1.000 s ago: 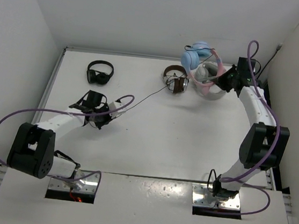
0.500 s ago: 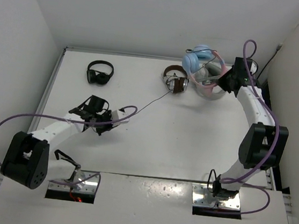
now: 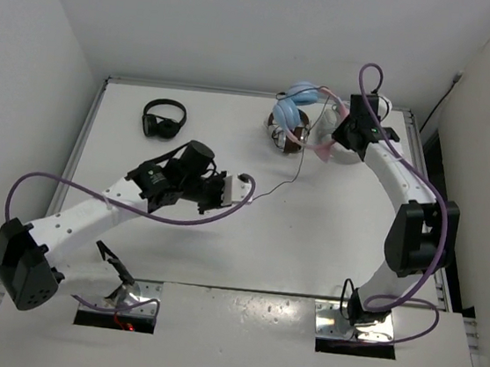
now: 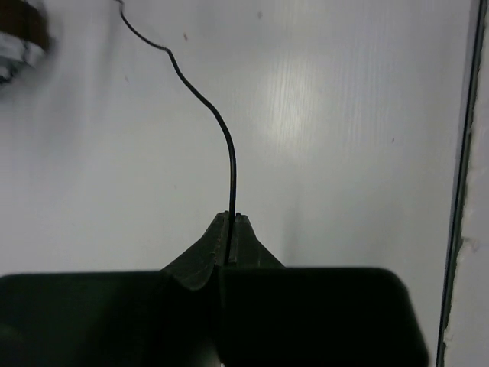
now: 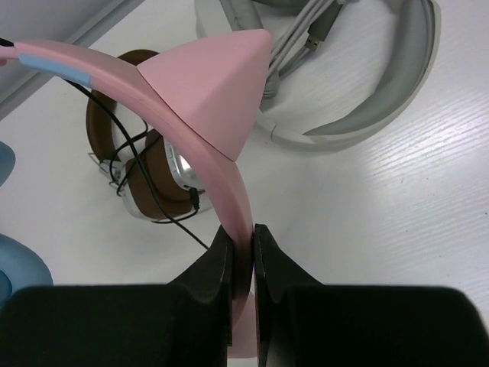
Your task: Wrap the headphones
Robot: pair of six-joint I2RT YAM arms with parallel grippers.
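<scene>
Headphones: the light blue and pink cat-eared over-ear headphones [image 3: 289, 111] hang above the white desk [image 3: 309, 244] near its far edge, right of the middle, over a brown-and-silver pair [image 5: 145, 172].
Right claw: my right gripper [image 5: 243, 237] is narrow and clamped on the smooth pink headband [image 5: 206, 99], just below one cat ear.
Left claw: my left gripper [image 4: 231, 222] is pinched tight on the thin dark cable [image 4: 231, 157], near the middle of the desk.
Cable run: from my left fingertips it wavers slack toward the far edge. Whether the thin loops lying on the brown-and-silver pair belong to it, I cannot tell.
Handling: I judge the set light, the plastic band stiff but springy and a bit slick. The cable is limp, kinks easily and is weak where it enters the cup.
Where to hold: the band, as now, for the body, and the cable well away from its ends, letting it slide rather than tug.
Risk: the slack could snag the brown-and-silver pair below.
Neighbours: an all-black pair [image 3: 164, 119] sits toward the far left corner. A white-grey headset [image 5: 374, 107] lies beside the brown-and-silver pair.
</scene>
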